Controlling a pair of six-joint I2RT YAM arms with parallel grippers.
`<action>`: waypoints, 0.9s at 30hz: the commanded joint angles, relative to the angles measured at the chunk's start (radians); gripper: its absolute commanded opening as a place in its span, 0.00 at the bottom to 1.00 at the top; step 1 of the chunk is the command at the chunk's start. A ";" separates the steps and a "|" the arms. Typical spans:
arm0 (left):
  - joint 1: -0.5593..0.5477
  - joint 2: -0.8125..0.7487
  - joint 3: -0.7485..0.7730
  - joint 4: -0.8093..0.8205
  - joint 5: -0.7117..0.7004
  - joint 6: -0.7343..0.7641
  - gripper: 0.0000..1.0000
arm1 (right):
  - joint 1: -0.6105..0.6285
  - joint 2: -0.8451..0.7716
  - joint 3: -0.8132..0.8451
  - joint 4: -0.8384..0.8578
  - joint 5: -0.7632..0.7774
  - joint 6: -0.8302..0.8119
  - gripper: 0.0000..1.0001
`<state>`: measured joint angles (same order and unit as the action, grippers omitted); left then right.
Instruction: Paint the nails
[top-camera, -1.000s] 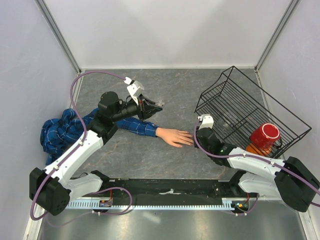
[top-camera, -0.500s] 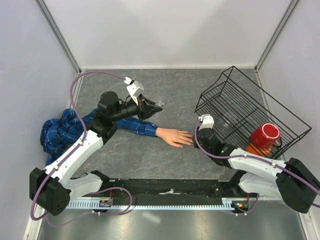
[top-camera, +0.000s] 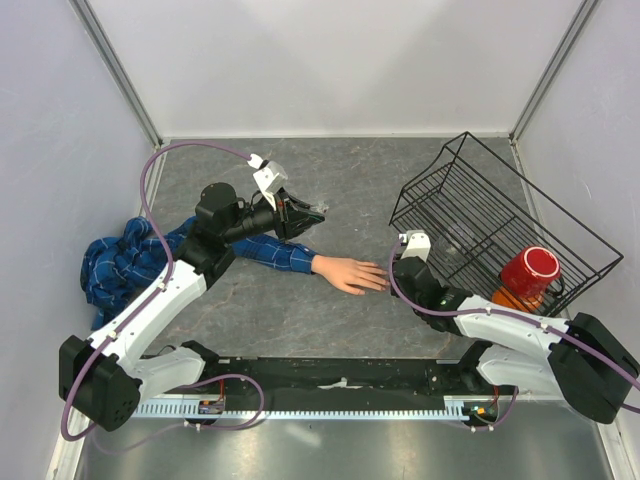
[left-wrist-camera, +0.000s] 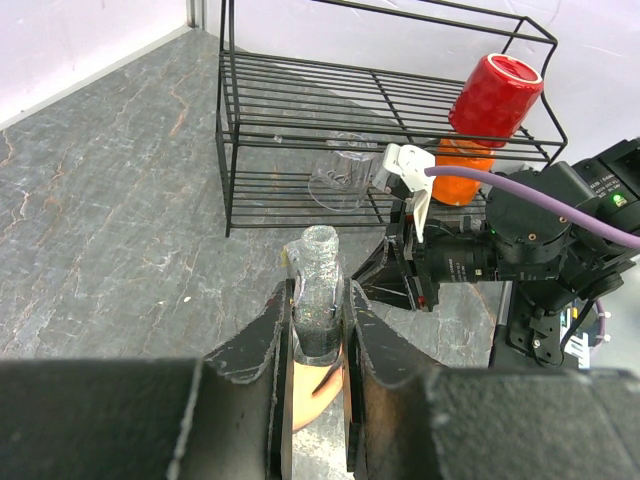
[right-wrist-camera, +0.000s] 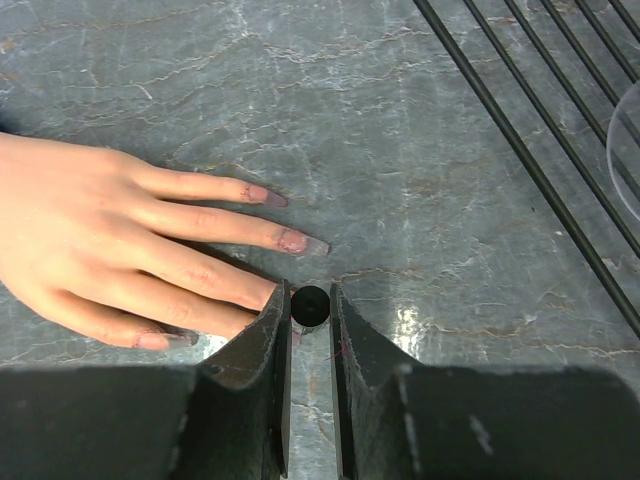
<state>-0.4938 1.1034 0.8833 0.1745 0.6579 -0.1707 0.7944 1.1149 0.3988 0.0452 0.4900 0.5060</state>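
Observation:
The pale mannequin hand (top-camera: 350, 273) lies palm down on the table at the end of a blue plaid sleeve (top-camera: 262, 249). Its nails (right-wrist-camera: 293, 240) show on the spread fingers in the right wrist view. My right gripper (right-wrist-camera: 310, 300) is shut on a small black round cap (right-wrist-camera: 310, 306), seen end-on right at the tip of one finger. Whatever hangs under the cap is hidden. My left gripper (left-wrist-camera: 320, 310) hovers above the sleeve, shut on a small uncapped glass bottle (left-wrist-camera: 319, 280) that stands upright between its fingers.
A black wire rack (top-camera: 490, 225) stands tilted at the right, with a red mug (top-camera: 530, 270), an orange object (top-camera: 510, 297) and a clear glass (left-wrist-camera: 340, 175) on it. Bunched plaid cloth (top-camera: 115, 262) lies at the left wall.
My right wrist has crept a hair to the right by the fingertips. The left arm and its bottle have stayed put.

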 joint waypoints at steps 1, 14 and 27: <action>0.006 -0.004 0.036 0.051 0.022 -0.029 0.02 | -0.003 0.008 0.026 -0.007 0.038 0.022 0.00; 0.006 -0.001 0.036 0.053 0.025 -0.030 0.02 | -0.003 -0.009 0.014 0.039 -0.022 -0.020 0.00; 0.006 0.001 0.037 0.053 0.026 -0.032 0.02 | -0.003 -0.050 -0.008 0.070 -0.048 -0.038 0.00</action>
<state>-0.4938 1.1034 0.8833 0.1749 0.6613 -0.1761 0.7937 1.0962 0.3988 0.0700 0.4454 0.4744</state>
